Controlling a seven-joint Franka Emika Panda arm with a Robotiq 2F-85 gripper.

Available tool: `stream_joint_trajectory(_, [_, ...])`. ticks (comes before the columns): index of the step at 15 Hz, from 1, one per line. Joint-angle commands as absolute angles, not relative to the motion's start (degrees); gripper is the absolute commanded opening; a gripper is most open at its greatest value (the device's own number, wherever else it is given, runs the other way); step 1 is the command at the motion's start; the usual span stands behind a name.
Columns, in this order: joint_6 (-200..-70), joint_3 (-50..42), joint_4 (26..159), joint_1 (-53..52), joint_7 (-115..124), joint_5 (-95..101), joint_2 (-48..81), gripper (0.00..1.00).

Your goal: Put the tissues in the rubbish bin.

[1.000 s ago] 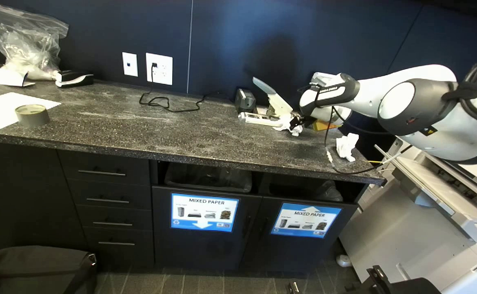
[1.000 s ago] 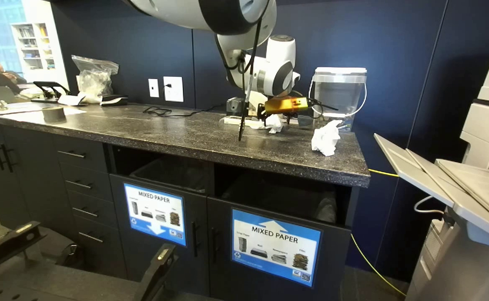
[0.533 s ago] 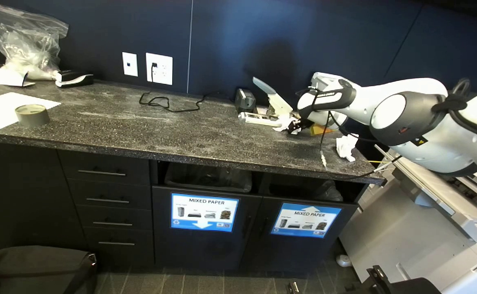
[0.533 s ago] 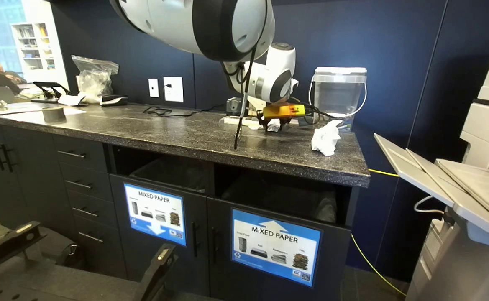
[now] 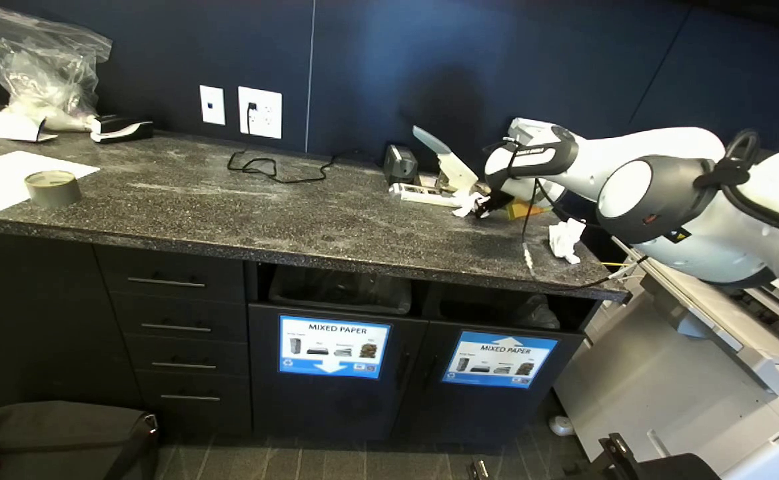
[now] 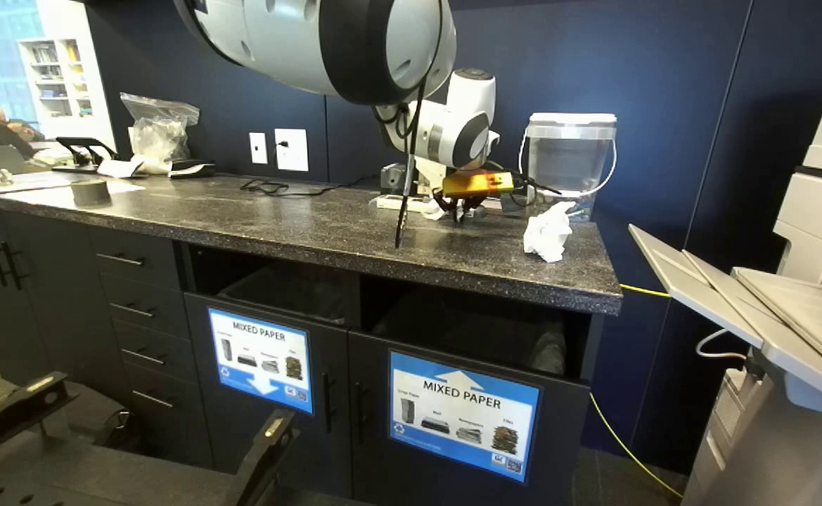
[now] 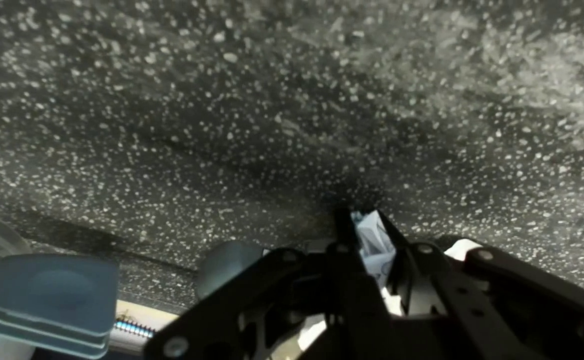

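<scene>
Creased white tissue (image 7: 375, 245) pinched in near-closed gripper (image 7: 362, 215); another wad (image 5: 566, 240) seen at gripper's 4 o'clock in an exterior view.

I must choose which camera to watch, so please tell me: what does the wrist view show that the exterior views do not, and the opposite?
Only the wrist view: a crumpled tissue clearly seen pinched in the hand, and what looks like a spiral-bound edge.
Only the exterior views: the rubbish bin, the MIXED PAPER labels, the roll of tape and the wall outlet.
Shared: the hand and the speckled countertop; the tissue shows less clearly from outside.
</scene>
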State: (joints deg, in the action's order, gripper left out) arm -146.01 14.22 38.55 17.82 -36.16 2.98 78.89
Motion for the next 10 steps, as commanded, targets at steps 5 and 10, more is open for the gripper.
stream_joint_trajectory(5, [-131.1, 7.1, 39.6, 13.0, -36.6, 11.2, 74.7, 0.12])
stream_joint_trajectory(10, [-127.9, 5.7, 46.3, 10.8, -35.8, 14.8, 70.1, 0.12])
